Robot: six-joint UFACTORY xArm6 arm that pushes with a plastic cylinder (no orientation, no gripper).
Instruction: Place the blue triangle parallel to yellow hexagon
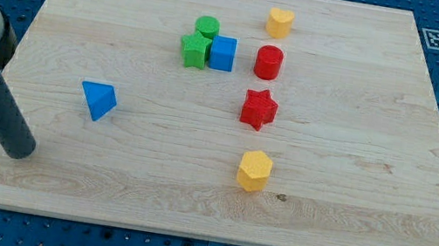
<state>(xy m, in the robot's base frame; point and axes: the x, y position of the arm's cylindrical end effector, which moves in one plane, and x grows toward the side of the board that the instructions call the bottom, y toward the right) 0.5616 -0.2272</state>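
The blue triangle [98, 100] lies on the wooden board at the view's left. The yellow hexagon [253, 170] lies right of the board's middle, toward the view's bottom. My tip [20, 150] rests on the board at the far left, below and to the left of the blue triangle, apart from it. The yellow hexagon is far to the tip's right.
A green cylinder [207, 26], a green star [195, 50] and a blue cube [222, 54] cluster at the top middle. A red cylinder [268, 62] and a red star [259, 109] lie right of them. A yellow heart-like block [279, 22] sits near the top edge.
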